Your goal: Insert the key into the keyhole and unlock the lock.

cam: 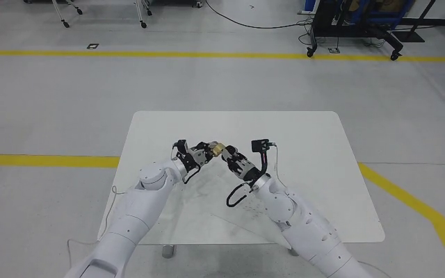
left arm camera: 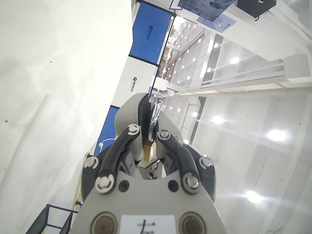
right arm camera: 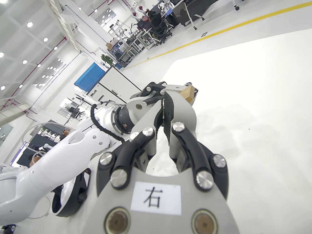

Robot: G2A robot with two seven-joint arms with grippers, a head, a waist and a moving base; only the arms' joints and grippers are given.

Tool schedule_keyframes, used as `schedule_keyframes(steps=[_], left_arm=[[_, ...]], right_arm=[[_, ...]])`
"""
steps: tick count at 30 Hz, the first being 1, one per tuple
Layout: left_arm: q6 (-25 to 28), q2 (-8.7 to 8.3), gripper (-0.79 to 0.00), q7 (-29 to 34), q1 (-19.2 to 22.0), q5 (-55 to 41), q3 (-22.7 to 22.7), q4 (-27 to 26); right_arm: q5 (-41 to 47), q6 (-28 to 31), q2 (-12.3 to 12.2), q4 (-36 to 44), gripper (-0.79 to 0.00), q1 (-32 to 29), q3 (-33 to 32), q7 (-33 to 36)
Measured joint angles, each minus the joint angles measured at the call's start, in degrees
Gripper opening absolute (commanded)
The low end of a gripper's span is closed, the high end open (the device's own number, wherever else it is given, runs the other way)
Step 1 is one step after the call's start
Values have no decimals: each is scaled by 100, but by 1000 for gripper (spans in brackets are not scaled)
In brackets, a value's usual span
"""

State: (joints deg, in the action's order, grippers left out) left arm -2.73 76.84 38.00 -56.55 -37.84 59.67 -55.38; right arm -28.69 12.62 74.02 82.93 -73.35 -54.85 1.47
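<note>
Padlock (cam: 217, 147): brass, held in the air above the middle of the table (cam: 313, 139).
Left claw (left arm camera: 152, 109): closed on the padlock, with the silver shackle (left arm camera: 156, 113) between its tips.
Right claw (right arm camera: 167, 103): pads pressed together, tips just beside the padlock; I cannot make out a key.
Step in hand: probably lining the key up with the keyhole.
Doing it well: brace the padlock, align straight, push gently, then twist.

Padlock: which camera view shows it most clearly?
The left wrist view: the padlock, brass body and silver shackle, sits clamped in the left gripper. The top view gives a small brass spot between the grippers. The right wrist view shows one brass corner beyond the right gripper.
</note>
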Motion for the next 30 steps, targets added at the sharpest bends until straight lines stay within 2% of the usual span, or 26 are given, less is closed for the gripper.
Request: schedule_keyframes(steps=[17,24,30], left_arm=[[-65,38,-785,28,12,39,30,55],[-171,48,-785,93,-2,25,42,56],[-404,69,-785,217,-7,-111,28,57]], right_arm=[[-219,-135,72,-133,-785,41,-43,4],[-456,-17,70,-85,-785,-30,-153,-254],[-1284,16,47,-186,-785,-7,-175,-524]])
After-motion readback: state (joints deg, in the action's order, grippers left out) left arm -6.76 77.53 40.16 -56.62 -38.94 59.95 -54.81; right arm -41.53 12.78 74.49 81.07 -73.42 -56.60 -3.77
